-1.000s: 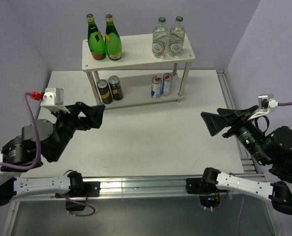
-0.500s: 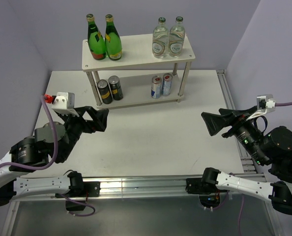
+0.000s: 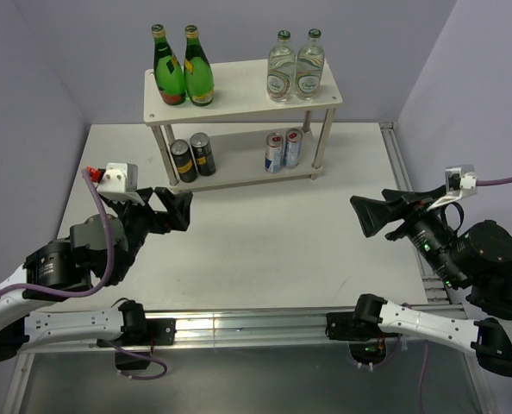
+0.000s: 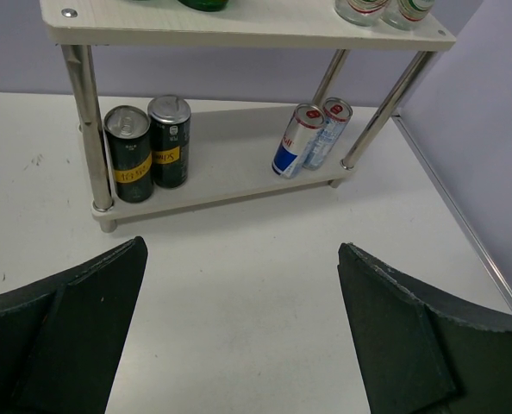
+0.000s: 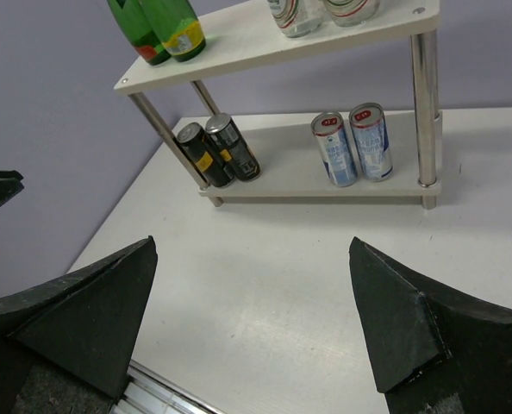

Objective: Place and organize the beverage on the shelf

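White table — shelf partly stocked.
Bottles stand on top tier, cans below; left gripper and right gripper gape wide, empty — a stray sweep could topple the tall bottles.

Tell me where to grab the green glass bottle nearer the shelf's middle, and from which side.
Probably by the slim neck, from the front: the yellow-labelled green glass bottle stands upright, its body crowding the other green bottle, while their necks stand apart.
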Controlling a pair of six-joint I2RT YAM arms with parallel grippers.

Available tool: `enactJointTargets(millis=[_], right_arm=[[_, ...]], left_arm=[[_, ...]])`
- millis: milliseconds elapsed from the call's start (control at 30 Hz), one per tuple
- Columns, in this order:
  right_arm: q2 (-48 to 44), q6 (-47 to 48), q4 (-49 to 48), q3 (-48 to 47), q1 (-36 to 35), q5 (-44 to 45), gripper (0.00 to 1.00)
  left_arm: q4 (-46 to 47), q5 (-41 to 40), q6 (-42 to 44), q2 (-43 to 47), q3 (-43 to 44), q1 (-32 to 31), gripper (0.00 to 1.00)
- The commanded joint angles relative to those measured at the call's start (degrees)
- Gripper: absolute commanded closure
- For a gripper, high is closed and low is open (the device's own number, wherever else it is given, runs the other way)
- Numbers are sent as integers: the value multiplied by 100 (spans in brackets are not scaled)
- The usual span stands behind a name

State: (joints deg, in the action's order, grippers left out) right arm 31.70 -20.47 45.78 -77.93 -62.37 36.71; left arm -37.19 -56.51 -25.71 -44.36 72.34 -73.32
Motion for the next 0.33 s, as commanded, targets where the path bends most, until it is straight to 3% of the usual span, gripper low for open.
enactJointTargets(millis=[0, 167, 300], right_arm=[[99, 131, -298, 59, 32, 73, 0], [108, 184, -377, 103, 32, 91, 0], [213, 123, -272, 7, 23, 257, 7]], left_arm=[[186, -115, 119, 33, -26, -16, 1], [195, -115, 137, 33, -35, -16, 1], [195, -167, 128, 33, -53, -16, 1]])
